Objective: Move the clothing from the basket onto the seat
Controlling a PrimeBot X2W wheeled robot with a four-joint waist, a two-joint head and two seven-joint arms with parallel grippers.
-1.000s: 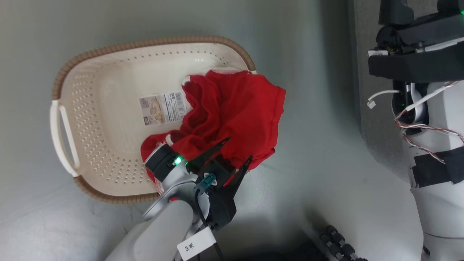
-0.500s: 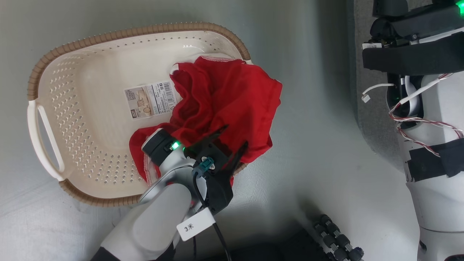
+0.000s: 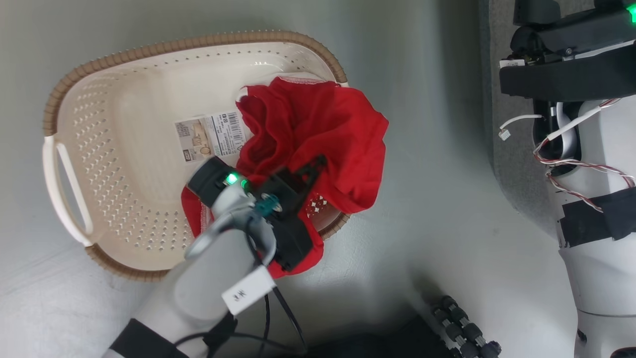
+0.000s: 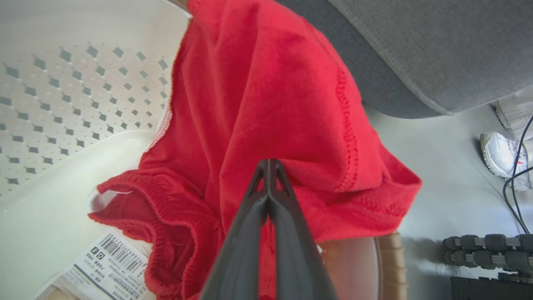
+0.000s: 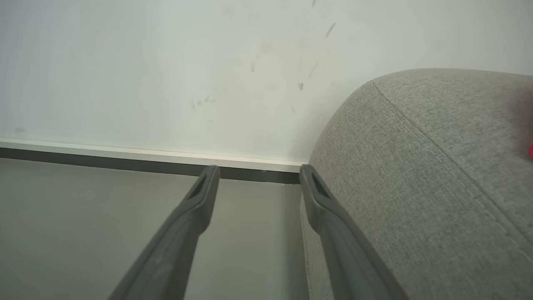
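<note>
clothing [image 3: 318, 129]: red bundle at the right end of the basket [image 3: 149, 49], part inside, part flopped over the brown edge

feel: my guess is light and totally floppy, zero stiffness, so it'll sag and trail once lifted. Not fragile, not really slippery

where to grab: a thick fold or the gathered hem, imo. A single thin layer could slide out

left gripper [image 4: 269, 166]: fingers pinched together on a fold near the middle of the bundle

basket: cream, sitting on the floor [image 3: 437, 223], label [image 3: 211, 135] on its bottom. Trailing cloth might snag the edge

seat [image 4: 416, 50]: grey cushion near the basket, past the bundle

right gripper [image 5: 258, 171]: fingers spread, nothing in them, by the seat's corner
</note>
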